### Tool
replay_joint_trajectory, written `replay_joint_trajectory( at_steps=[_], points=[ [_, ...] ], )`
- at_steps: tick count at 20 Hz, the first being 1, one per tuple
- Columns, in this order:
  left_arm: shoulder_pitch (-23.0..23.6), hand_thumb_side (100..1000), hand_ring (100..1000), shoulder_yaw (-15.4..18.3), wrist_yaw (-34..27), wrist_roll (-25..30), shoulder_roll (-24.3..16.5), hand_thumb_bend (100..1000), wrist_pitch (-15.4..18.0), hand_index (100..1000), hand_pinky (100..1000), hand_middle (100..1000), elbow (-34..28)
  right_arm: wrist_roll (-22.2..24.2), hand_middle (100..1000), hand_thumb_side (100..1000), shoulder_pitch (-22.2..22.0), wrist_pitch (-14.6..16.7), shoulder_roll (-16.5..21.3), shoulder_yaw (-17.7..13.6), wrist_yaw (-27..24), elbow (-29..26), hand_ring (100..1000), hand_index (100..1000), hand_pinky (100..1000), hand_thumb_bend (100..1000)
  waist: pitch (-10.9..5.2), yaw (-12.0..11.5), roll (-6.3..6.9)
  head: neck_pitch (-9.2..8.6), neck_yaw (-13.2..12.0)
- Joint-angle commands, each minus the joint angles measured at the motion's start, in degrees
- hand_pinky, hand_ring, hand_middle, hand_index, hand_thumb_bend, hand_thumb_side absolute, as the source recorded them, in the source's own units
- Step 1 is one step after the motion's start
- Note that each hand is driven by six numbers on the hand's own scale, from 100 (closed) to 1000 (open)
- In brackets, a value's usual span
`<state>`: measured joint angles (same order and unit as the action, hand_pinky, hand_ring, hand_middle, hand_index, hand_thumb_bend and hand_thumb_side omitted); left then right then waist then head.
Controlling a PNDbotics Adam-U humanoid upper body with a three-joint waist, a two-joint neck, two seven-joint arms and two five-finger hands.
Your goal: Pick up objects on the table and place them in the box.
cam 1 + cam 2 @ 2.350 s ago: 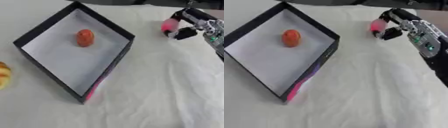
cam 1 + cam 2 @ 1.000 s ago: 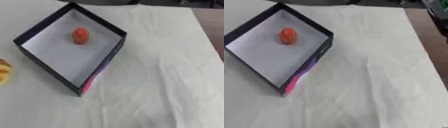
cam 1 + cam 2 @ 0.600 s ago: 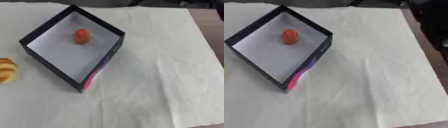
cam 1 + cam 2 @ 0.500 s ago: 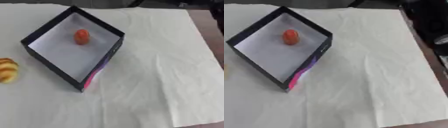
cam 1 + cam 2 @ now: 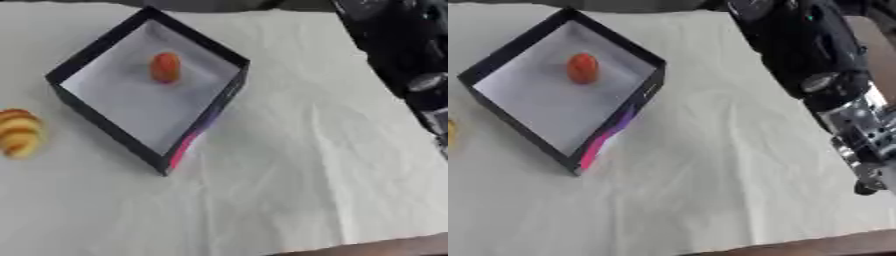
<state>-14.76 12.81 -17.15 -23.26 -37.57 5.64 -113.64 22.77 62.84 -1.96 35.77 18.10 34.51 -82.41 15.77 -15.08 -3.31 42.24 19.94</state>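
- Since 2.4 s ago: the right hand with the pink thing at the far right of the bench is gone from there; a black-and-silver right arm (image 5: 824, 75) is now running down the right edge of both views. The whole picture is also sitting differently, so the camera is tilting too.
- Right hand: not making it out, only arm and wrist hardware showing, so the state of the fingers is something I cannot tell.
- Left hand: not showing in either view.
- Box (image 5: 96, 122): black walls, pale floor, pink patch on the near-right wall, sitting cornerwise on the white cloth (image 5: 306, 165) covering the bench.
- Orange-red round thing (image 5: 165, 67) is lying inside the box, toward its far corner.
- Yellow-and-brown striped thing (image 5: 19, 132) is lying on the cloth just left of the box, outside it, not touching.
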Motion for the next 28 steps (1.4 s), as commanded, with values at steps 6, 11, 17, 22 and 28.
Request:
replay_joint_trajectory(
  at_steps=[6, 11, 17, 22, 28],
  points=[
    [1.41, 713, 918, 1.32, 0.87, 0.1, -4.01, 133, 0.88, 824, 897, 928, -0.95, 0.11, 529, 304, 0.71, -0.27, -4.56, 0.68, 3.09, 2.06, 704, 690, 831, 262, -2.37, -0.63, 0.9, 0.97, 1.44],
    [1.45, 716, 919, 1.17, 1.04, 0.21, -3.91, 132, 0.81, 824, 898, 929, -0.95, 0.56, 529, 311, -1.64, -0.56, -6.26, 1.41, 3.65, 3.36, 704, 690, 828, 229, -2.15, -1.02, 0.64, 0.95, 1.8],
    [0.95, 722, 920, 0.76, 1.08, 0.59, -3.14, 134, 0.48, 823, 898, 931, -0.95, 0.61, 529, 305, -4.36, -0.74, -8.87, 1.79, 5.11, 6.85, 705, 691, 827, 190, -1.44, -1.73, 0.63, 0.6, 2.73],
    [0.31, 724, 919, 0.27, 0.87, 1.14, -2.66, 135, 0.24, 822, 898, 930, -0.95, 0.66, 531, 305, -5.99, -0.3, -10.96, 2.3, 6.19, 9.12, 707, 692, 828, 179, -1.12, -2.53, 0.54, 0.41, 3.35],
    [-0.18, 728, 920, -0.23, 0.64, 1.72, -2.29, 136, -0.15, 822, 898, 930, -0.95, 1.28, 577, 345, -7.81, 0.79, -12.82, 3.42, 8.91, 11.87, 748, 730, 843, 216, -1.02, -3.3, 0.24, 0.21, 4.13]
  ],
)
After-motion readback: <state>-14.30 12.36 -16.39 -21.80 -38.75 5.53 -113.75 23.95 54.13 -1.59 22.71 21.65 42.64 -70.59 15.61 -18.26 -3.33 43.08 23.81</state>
